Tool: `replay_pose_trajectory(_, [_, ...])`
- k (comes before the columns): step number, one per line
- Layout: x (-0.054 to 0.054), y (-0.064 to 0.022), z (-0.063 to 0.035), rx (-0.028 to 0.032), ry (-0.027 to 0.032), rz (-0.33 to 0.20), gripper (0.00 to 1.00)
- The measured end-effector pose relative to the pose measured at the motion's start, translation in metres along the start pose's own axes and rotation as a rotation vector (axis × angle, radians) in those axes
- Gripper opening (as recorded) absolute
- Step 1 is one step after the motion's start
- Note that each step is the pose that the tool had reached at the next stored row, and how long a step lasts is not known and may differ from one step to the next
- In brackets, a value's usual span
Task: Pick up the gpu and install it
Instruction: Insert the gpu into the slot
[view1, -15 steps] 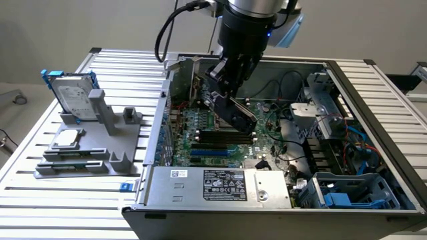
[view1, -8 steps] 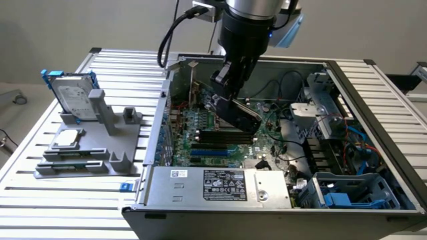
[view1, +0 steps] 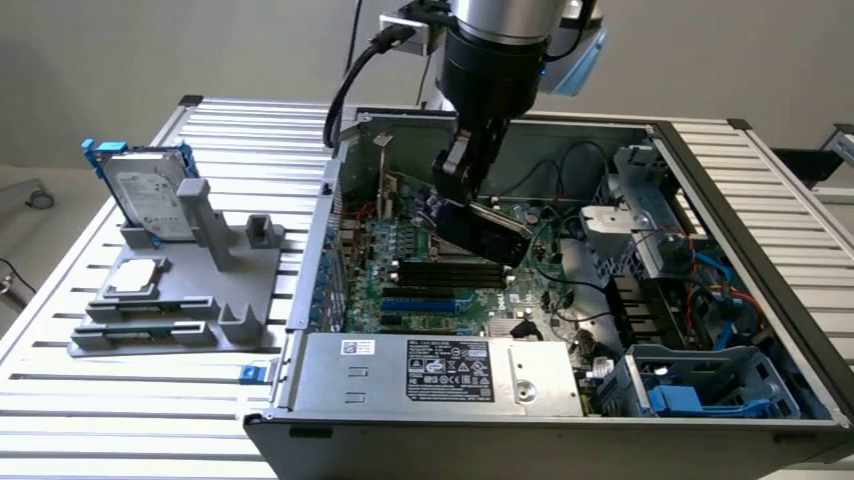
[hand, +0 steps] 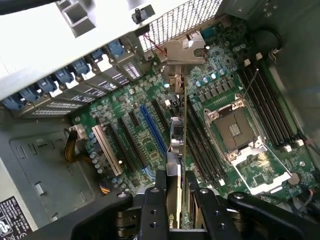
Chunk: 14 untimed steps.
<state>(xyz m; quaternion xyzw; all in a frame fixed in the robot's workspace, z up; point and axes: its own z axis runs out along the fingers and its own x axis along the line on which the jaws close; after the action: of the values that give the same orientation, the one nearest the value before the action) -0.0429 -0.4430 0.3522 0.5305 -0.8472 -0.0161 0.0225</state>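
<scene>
Exterior view, left: ribbed aluminium table (view1: 54, 400) carried a grey moulded plastic fixture (view1: 247, 300). A silver hard drive (view1: 144, 190) in a blue frame stood upright in it. A small square silver processor chip (view1: 136, 277) lay flat in front of the drive.

Centre to right: open steel computer case (view1: 787, 300) held a green motherboard (view1: 400, 265), a boxy silver power supply (view1: 441, 370) along the near wall, and blue plastic drive caddies (view1: 694, 395) in the right corner.

Gripper (view1: 461, 195) reached down inside the case, clenched on the gpu (view1: 483, 235). The card was upright above the board, black cooler facing sideways.

Wrist view: black fingers (hand: 152, 210) pinched the thin card edge-on. Its silver bracket (hand: 185, 50) pointed toward the perforated rear wall. The card sat between the blue slot (hand: 152, 127) and the metal-framed CPU socket (hand: 235, 130). Contact with the board: could not tell.
</scene>
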Motion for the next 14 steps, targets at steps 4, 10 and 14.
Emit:
replay_pose_trajectory(4, [0.0, -0.0002, 0.004, 0.0046, 0.0023, -0.072, 0.26])
replay_pose_trajectory(10, [0.0, -0.0005, 0.0109, 0.0079, 0.0048, -0.182, 0.26])
replay_pose_trajectory(14, [0.0, -0.0008, 0.0154, 0.0099, 0.0063, -0.255, 0.26])
